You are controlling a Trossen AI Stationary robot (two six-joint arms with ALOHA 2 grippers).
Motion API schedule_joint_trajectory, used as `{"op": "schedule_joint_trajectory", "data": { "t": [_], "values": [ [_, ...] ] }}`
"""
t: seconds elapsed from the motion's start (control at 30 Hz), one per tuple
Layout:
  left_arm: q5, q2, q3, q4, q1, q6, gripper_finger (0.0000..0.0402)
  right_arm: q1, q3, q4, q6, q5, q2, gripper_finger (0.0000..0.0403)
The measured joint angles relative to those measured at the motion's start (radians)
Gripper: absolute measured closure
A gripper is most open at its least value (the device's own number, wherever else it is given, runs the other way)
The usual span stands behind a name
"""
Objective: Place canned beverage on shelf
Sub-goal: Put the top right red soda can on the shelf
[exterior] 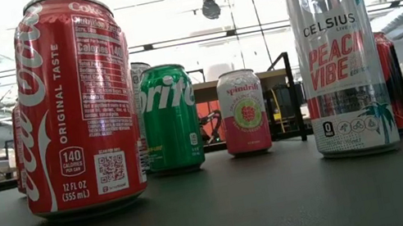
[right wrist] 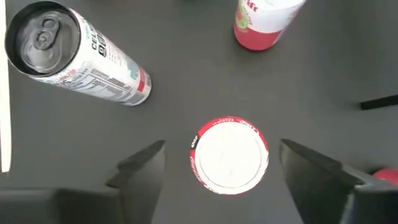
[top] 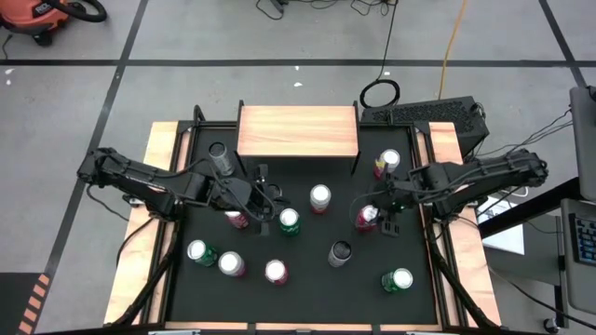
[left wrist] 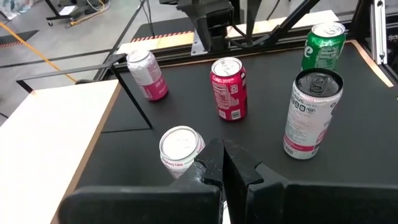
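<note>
Looking straight down on your table, start at nine o'clock: your left gripper sits over the large black mat with its jaws pressed together and holding nothing, a pale-topped can with red lettering standing just ahead of them in its wrist view. Near it on the mat stand a tall clear-sided slim can toward ten o'clock and a dark red can just below the arm. At twelve o'clock you have the small raised shelf with a light wood top and thin black legs; its top is bare wood. Toward the centre stand a green soda can and a white-topped pink can. Along seven to six o'clock sit a green can, a pinkish can and a red can, with a tall dark-topped slim can toward five o'clock. At three o'clock your right gripper hangs directly above a red cola can with a silver lid; the jaws stand wide on either side of it, clear of its sides, and the can stands upright on the mat. Beyond it, a magenta can stands at two o'clock and another green can at four.
</note>
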Motion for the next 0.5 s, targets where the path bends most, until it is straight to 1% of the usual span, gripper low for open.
{"op": "schedule_joint_trajectory", "data": {
  "t": [0.1, 0.2, 0.4, 0.5],
  "values": [
    [0.000, 0.000, 0.000, 0.000, 0.000, 0.000, 0.0401, 0.000, 0.000, 0.000, -0.001, 0.000, 0.014, 0.0077],
    [0.000, 0.000, 0.000, 0.000, 0.000, 0.000, 0.0401, 0.000, 0.000, -0.002, -0.001, 0.000, 0.033, 0.0062],
    [0.000, 0.000, 0.000, 0.000, 0.000, 0.000, 0.0401, 0.000, 0.000, -0.018, -0.001, -0.002, 0.078, 0.0053],
    [0.000, 0.000, 0.000, -0.001, 0.000, 0.000, 0.0401, 0.000, 0.000, -0.018, -0.001, -0.024, 0.094, 0.0053]
  ]
}}
